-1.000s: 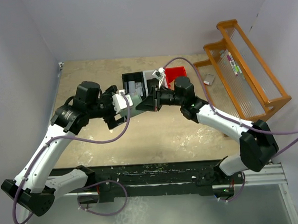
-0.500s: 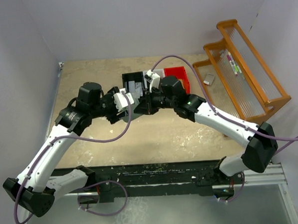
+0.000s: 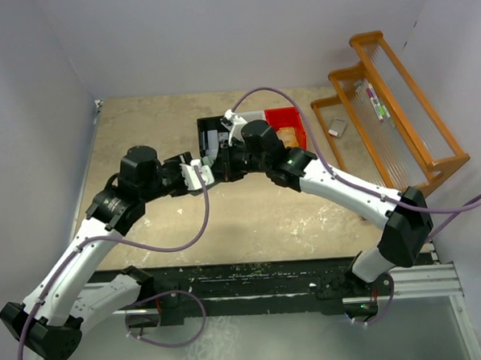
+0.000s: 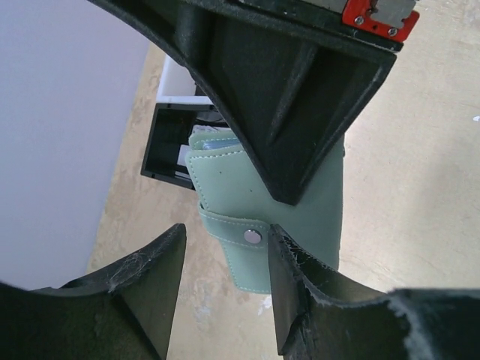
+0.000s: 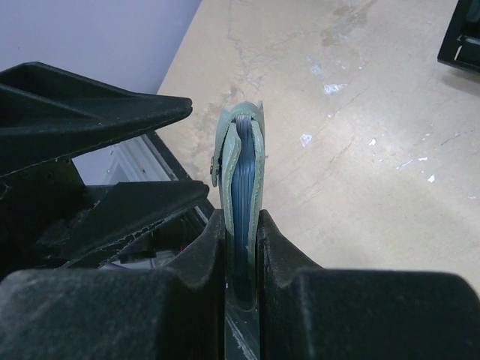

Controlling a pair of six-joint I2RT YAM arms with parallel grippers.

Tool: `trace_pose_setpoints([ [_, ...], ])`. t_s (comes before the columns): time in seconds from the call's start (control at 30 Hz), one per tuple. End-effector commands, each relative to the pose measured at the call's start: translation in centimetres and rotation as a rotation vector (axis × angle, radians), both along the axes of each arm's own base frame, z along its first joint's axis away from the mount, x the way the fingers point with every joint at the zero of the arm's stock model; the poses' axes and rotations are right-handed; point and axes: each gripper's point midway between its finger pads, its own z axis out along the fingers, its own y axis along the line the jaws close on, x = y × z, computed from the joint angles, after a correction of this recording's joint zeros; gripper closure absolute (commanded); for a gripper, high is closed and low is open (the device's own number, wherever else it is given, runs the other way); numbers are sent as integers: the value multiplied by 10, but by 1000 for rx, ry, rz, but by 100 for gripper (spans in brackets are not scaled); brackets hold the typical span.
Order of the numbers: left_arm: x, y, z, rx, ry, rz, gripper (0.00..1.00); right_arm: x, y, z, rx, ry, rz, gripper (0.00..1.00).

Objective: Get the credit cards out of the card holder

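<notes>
My right gripper (image 5: 242, 225) is shut on the card holder (image 5: 241, 150), a pale teal folded wallet held edge-up above the table. In the left wrist view the card holder (image 4: 247, 202) hangs from the right gripper's black fingers (image 4: 285, 97), its snap tab (image 4: 253, 237) lying across it. My left gripper (image 4: 226, 234) is open, its fingers either side of that tab. From above, the left gripper (image 3: 198, 172) and right gripper (image 3: 223, 163) meet at mid-table. The credit cards are hidden; only blue inner layers show between the panels.
A black bin (image 3: 212, 130) and a red bin (image 3: 286, 119) stand just behind the grippers. An orange wooden rack (image 3: 398, 99) stands at the right, with a small grey object (image 3: 337, 127) on the table beside it. Walls close in on the left and back.
My right arm has swung left with the card holder until it met the left gripper. The left gripper has shifted slightly and now brackets the holder's tab.
</notes>
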Motion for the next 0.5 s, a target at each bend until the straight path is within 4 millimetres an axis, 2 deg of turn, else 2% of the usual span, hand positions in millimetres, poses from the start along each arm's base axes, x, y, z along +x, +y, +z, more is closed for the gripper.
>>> trace_pose_setpoints([
  [0.0, 4, -2, 10, 7, -95, -29, 49, 1, 9, 47, 110, -45, -17, 100],
  [0.17, 2, 0, 1, 34, -99, -38, 50, -1, 13, 51, 124, -37, -13, 100],
  [0.33, 1, 2, -1, 38, -92, -28, 50, -4, 16, 51, 130, -31, -1, 100],
  [0.47, 13, 6, 7, 31, -147, 22, 58, -9, 22, 50, 133, -26, 15, 100],
])
